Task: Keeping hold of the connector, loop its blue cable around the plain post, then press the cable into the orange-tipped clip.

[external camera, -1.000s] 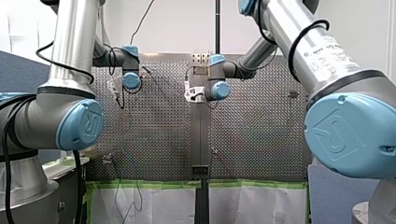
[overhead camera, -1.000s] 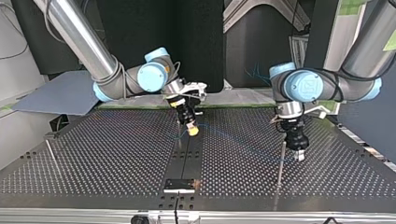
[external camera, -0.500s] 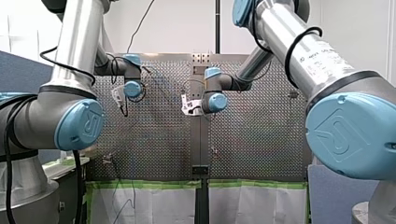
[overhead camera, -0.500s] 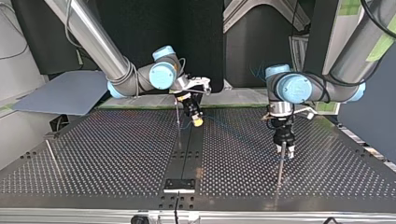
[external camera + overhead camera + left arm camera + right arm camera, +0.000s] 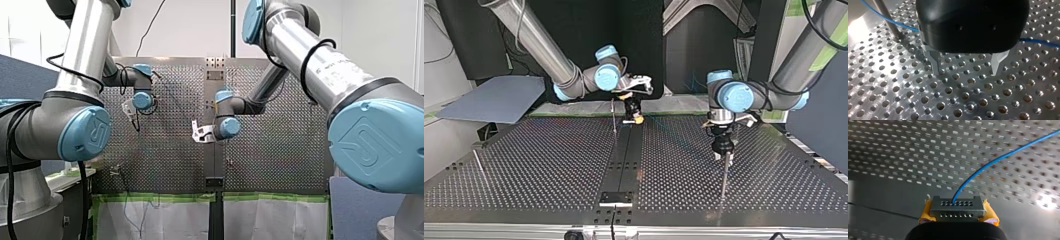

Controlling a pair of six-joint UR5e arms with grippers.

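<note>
— Yellow-padded, my right fingers (image 5: 989, 213) pinch the connector (image 5: 956, 208); its blue cable (image 5: 988, 165) runs over the worktop (image 5: 898, 157) and crosses the post (image 5: 885, 17).
— Swing wide, low, cable taut. My left fingers (image 5: 935, 62) hang spread beside that post.

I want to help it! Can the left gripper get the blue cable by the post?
Probably yes: the left gripper is open and empty, the cable runs close beside it by the post, nothing between.
</note>
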